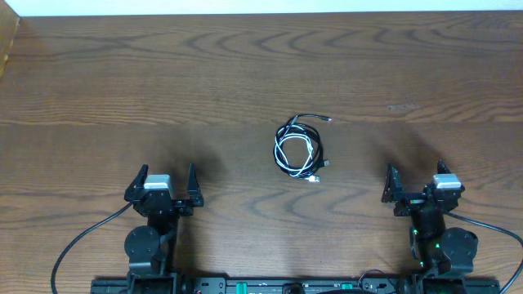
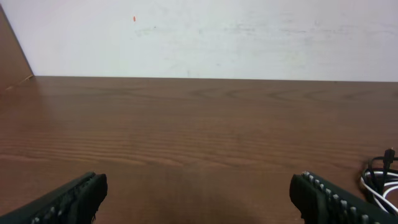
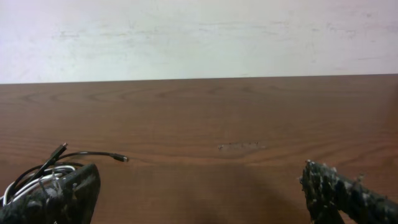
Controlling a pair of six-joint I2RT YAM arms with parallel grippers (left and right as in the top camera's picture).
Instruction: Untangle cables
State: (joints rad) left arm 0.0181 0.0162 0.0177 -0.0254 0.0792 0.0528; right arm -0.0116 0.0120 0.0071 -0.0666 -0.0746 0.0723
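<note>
The cables (image 1: 299,149), thin black and white cords coiled together in one small bundle with small plug ends, lie on the wooden table near its middle. The bundle shows at the right edge of the left wrist view (image 2: 380,180) and at the lower left of the right wrist view (image 3: 43,171), partly behind a finger. My left gripper (image 1: 164,189) is open and empty at the near left, well apart from the cables; it also shows in its wrist view (image 2: 199,196). My right gripper (image 1: 418,186) is open and empty at the near right, also seen in its wrist view (image 3: 199,193).
The wooden table (image 1: 122,90) runs to a white wall (image 2: 205,37) at the back. Thick black arm cables (image 1: 78,241) trail by the arm bases at the near edge. A faint scuff (image 1: 402,107) marks the table at the back right.
</note>
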